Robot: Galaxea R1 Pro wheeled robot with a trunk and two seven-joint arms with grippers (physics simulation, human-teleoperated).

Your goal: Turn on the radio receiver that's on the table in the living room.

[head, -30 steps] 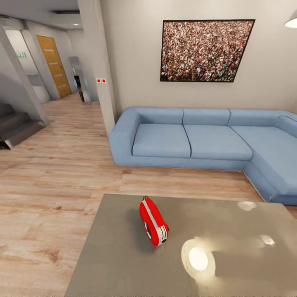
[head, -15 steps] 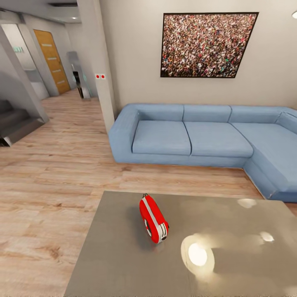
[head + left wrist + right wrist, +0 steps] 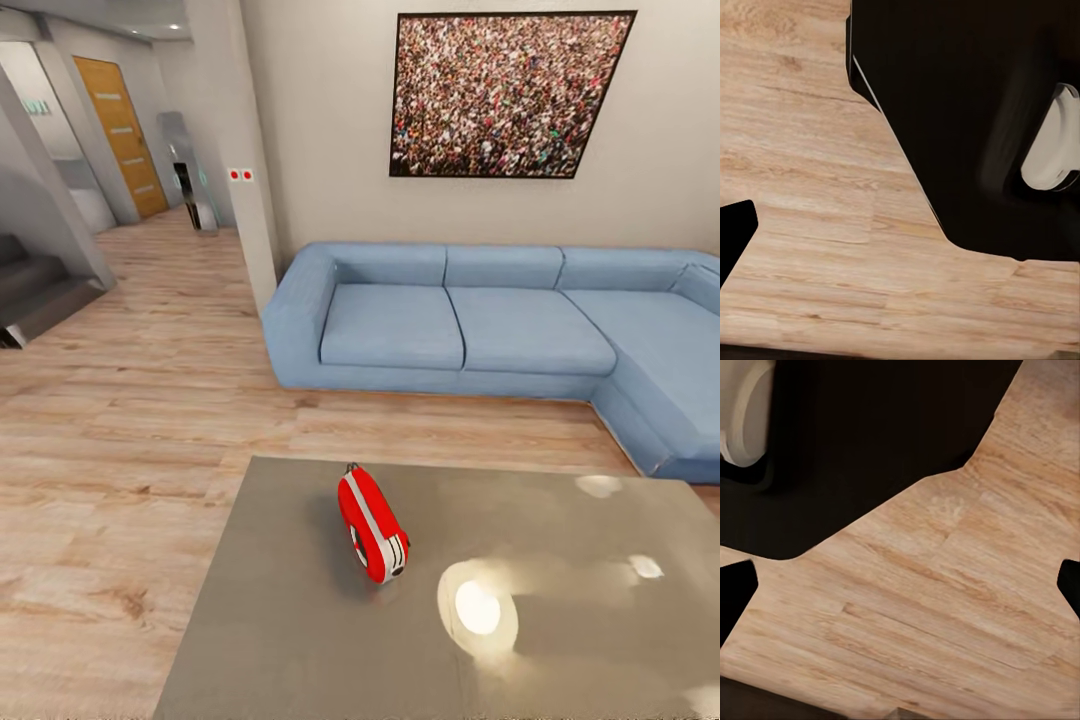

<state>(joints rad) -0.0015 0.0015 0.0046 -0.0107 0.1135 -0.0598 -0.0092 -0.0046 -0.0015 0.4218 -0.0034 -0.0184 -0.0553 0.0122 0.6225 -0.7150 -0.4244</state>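
Note:
The red radio receiver [image 3: 372,522] stands on its edge on the glossy grey-brown table [image 3: 280,620], a little left of the table's middle, its white band and white end turned toward me. In the left wrist view my left gripper [image 3: 900,240] hangs over the plank floor with one dark fingertip [image 3: 731,240] at the frame's edge. In the right wrist view my right gripper [image 3: 900,592] is open over the floor, its fingertips [image 3: 735,600] far apart. Both hold nothing.
The blue sectional sofa [image 3: 450,325] stands beyond the table under the crowd picture [image 3: 510,95]. A strip of wood floor [image 3: 120,450] lies between them. A pillar [image 3: 240,150], stairs [image 3: 30,290] and an orange door [image 3: 120,120] are at the left. My dark base [image 3: 982,112] shows beside the grippers.
The whole head view has shifted: sofa and picture sit higher in the frame, so the camera has moved. The radio has stayed in its place on the table.

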